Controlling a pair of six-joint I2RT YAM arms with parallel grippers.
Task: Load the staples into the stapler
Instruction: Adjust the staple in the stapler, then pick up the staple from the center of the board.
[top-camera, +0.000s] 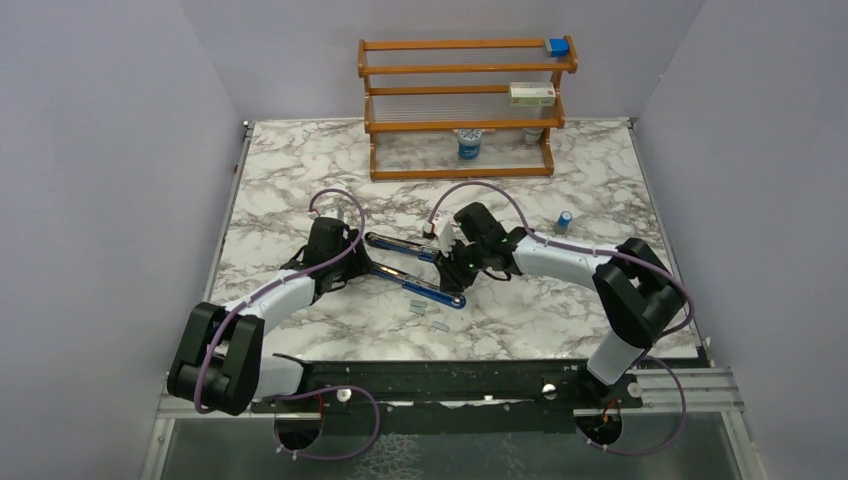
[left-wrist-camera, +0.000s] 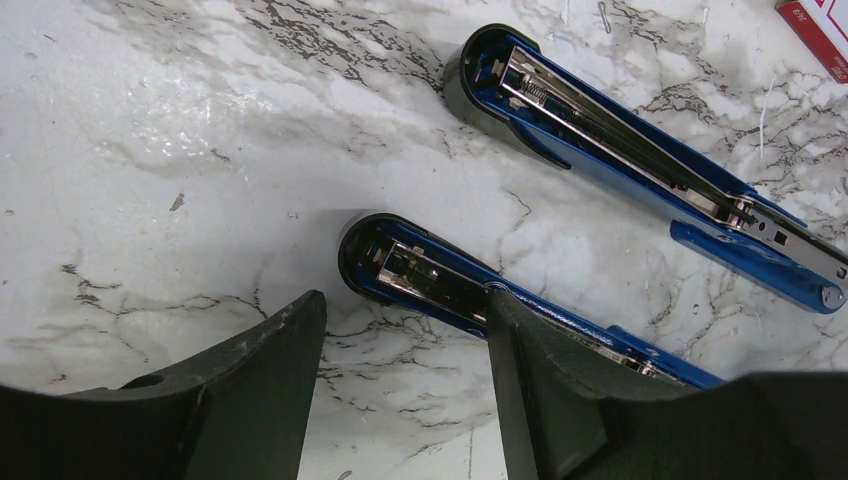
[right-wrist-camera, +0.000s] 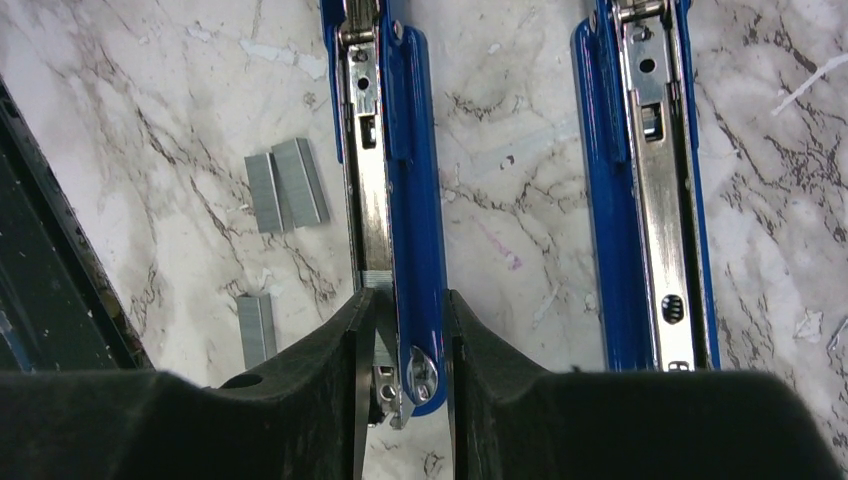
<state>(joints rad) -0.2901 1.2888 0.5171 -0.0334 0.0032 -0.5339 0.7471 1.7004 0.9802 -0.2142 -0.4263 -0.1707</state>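
Count on inspection: two staplers (right-wrist-camera: 415, 200), each lying open. Loose staples (right-wrist-camera: 300, 180) on the table (top-camera: 300, 170): three strips, two side by side and one apart. One wooden rack (top-camera: 462, 125). One blue block (top-camera: 557, 46). One flat box (top-camera: 532, 94). One blue-and-white container (top-camera: 469, 145). One small blue cylinder (top-camera: 565, 221).

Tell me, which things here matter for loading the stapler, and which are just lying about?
Needed: long blue stapler with metal channel, opened out; short silver-grey staple strips beside it.
Lying about: wooden rack; pale green-and-white box and blue block on it; small blue cylinder standing apart.
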